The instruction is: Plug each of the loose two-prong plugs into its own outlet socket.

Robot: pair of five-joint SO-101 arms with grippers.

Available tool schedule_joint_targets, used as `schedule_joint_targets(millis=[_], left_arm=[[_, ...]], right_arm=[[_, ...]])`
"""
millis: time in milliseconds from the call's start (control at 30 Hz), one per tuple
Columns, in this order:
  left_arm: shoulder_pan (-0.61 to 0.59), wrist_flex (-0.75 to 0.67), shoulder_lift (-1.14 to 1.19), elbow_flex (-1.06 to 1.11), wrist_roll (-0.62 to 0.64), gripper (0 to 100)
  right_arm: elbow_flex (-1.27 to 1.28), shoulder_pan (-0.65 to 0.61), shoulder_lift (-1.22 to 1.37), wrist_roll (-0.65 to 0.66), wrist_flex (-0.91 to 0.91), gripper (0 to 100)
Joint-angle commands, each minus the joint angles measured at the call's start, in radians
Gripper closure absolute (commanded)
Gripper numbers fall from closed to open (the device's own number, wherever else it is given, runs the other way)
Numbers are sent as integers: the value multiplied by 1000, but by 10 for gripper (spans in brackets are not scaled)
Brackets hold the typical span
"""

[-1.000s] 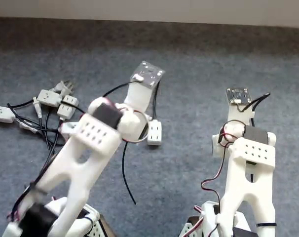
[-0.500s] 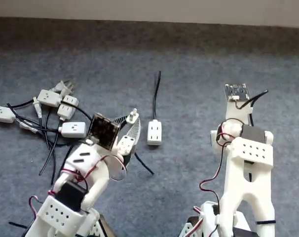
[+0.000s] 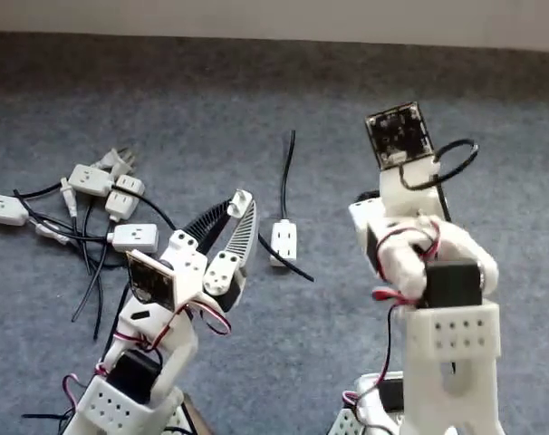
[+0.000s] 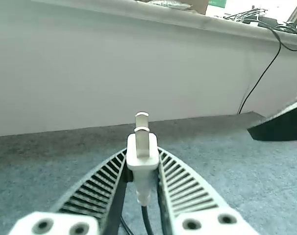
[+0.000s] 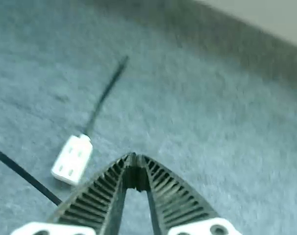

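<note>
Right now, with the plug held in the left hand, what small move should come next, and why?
Probably open the shut right hand and lower it onto the socket: the left hand grips a plug, while the socket lies loose on the carpet.

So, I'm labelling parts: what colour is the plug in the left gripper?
The plug is white, with silvery prongs; clearest in the left wrist view.

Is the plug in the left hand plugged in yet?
Not yet. The plug sits clamped in the left hand, prongs bare, apart from the socket.
</note>
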Motion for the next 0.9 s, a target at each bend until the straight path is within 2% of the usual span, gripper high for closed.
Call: schedule_joint_targets(millis=[0,267,433,733,867], left_arm=[[51,-23,4,19,3,994],[160,8,5,19,3,994],[182,12,5,19,3,994],[182,12,5,19,3,994],[182,12,4,19,3,994]], right_arm=[[-54,-188,-206,9,-1,991],[-59,-430,-257,9,-2,991],[-59,-550,-260,9,-22,991],[-36,-576,-248,5,-130,991],[87,-576,-203,3,-236,991]])
